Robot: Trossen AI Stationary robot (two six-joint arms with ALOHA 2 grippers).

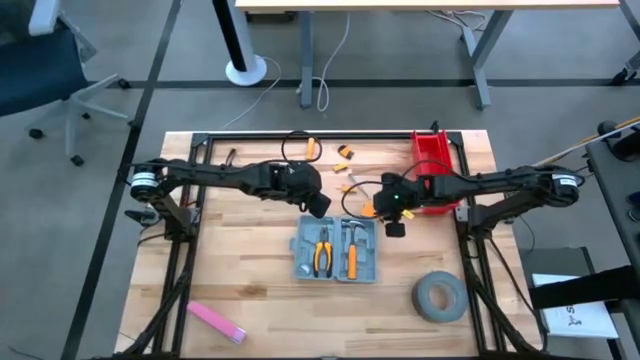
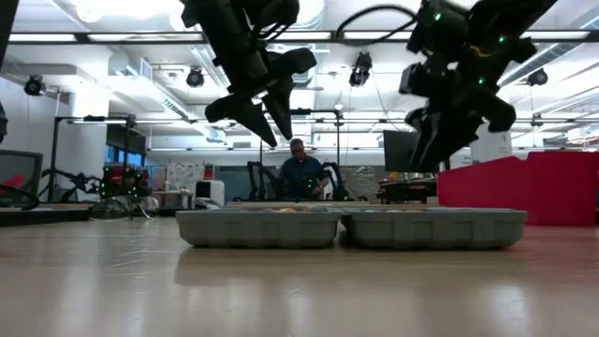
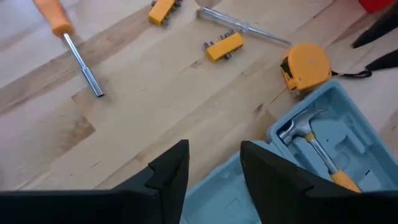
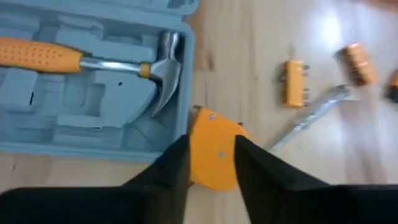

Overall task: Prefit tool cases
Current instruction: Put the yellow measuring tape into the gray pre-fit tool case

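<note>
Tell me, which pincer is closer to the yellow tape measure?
The right pincer: it hangs just over the tape measure. The left pincer hovers farther off, above the open tool case's back edge.

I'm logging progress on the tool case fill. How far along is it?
Done: the open tool case already holds the pliers and the hammer. In hand: the right hand straddles the yellow tape measure beside the case, fingers apart; the left hand hovers open over the case's edge. Left: the tape measure, two yellow bit holders, the screwdriver and a metal shaft lie loose on the table.
</note>
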